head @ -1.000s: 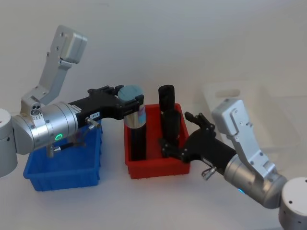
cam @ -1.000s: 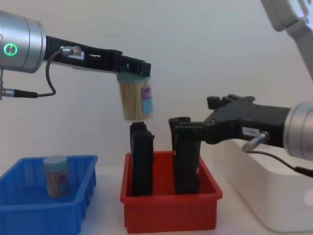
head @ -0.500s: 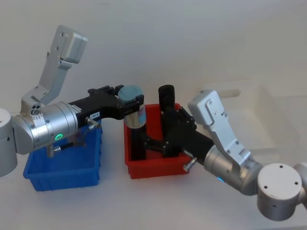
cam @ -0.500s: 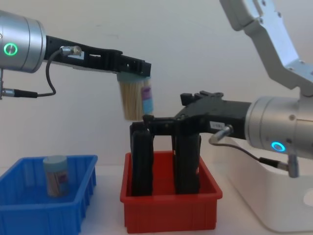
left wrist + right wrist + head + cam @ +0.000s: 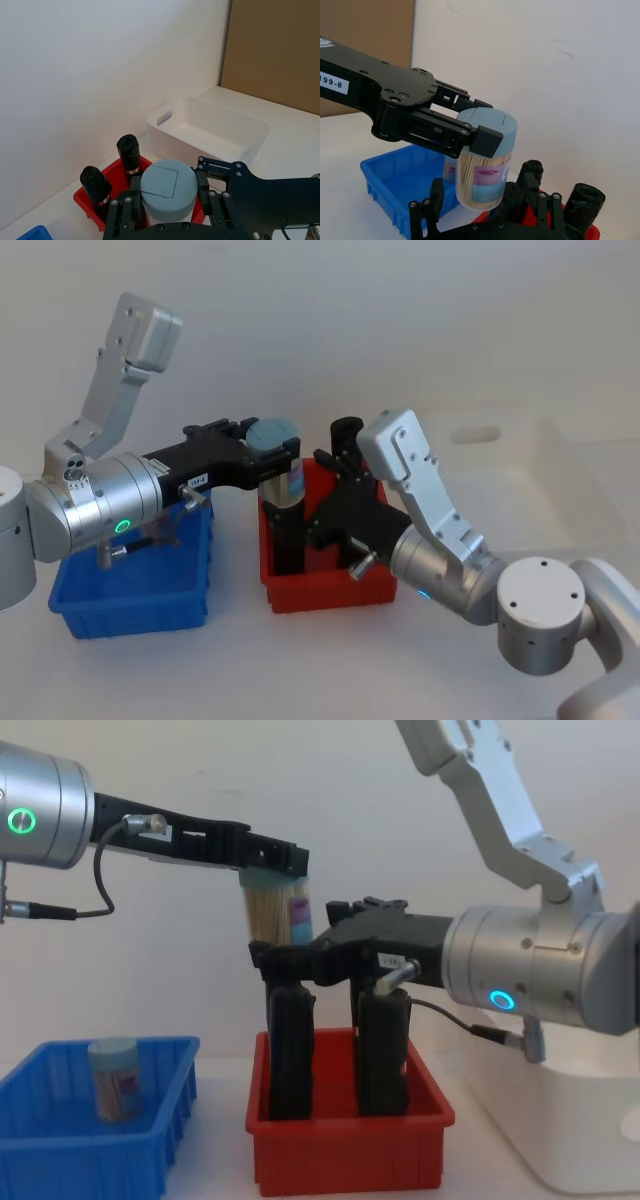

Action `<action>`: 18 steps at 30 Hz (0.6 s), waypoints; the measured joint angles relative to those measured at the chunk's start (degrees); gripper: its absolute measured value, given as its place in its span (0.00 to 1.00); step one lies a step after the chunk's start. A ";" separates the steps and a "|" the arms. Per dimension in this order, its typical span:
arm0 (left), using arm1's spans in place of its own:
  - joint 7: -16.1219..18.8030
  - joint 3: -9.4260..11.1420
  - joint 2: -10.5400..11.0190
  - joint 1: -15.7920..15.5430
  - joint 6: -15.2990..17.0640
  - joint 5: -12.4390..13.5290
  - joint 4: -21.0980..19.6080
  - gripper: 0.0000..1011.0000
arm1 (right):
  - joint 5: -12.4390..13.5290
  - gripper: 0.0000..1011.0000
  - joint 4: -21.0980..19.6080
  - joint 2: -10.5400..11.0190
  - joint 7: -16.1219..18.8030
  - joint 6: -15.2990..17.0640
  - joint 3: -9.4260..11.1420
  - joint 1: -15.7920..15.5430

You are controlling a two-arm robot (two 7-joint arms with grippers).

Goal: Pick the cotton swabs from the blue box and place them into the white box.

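The left gripper point(image 5: 268, 443) reaches out level from the robot's left, its fingers clamped on the lid of a small, clear, grey-blue-lidded jar of cotton swabs point(image 5: 482, 172). The jar hangs upright in the air with tan sticks and a small label showing through its wall. It is above the left end of a bright red ribbed plastic bin point(image 5: 350, 1160), over one of four tall black upright cylinders point(image 5: 290, 1050) standing in that bin.

The right gripper point(image 5: 275, 958) comes in from the robot's right at the height of the jar's lower half. Its fingers point(image 5: 436, 199) are spread apart, one on each side of the jar's base. Whether the pads touch the plastic is hard to tell; they look just clear of it.

A second jar of cotton swabs point(image 5: 113, 1078) stands upright on the floor of the bright blue ribbed open plastic box point(image 5: 60, 1160), apart from its right wall. That box sits toward the left edge of the pale surface, with the red bin just beside it in the middle. The large smooth white plastic box point(image 5: 575, 1130) with rounded corners sits toward the right edge — close to the red bin, partly behind the right arm
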 joint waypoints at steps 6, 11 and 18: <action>0.00 0.00 0.00 0.00 0.00 0.00 0.00 0.66 | 0.54 0.99 2.05 -1.03 0.12 -0.04 -0.27 1.43; 0.01 0.00 0.00 0.00 0.00 0.00 0.00 0.66 | 0.90 0.99 4.12 -2.01 0.06 0.05 -0.53 2.74; 0.00 0.00 0.00 0.00 0.00 0.00 0.00 0.66 | 1.41 0.88 6.27 -2.96 -0.28 0.32 -0.75 4.04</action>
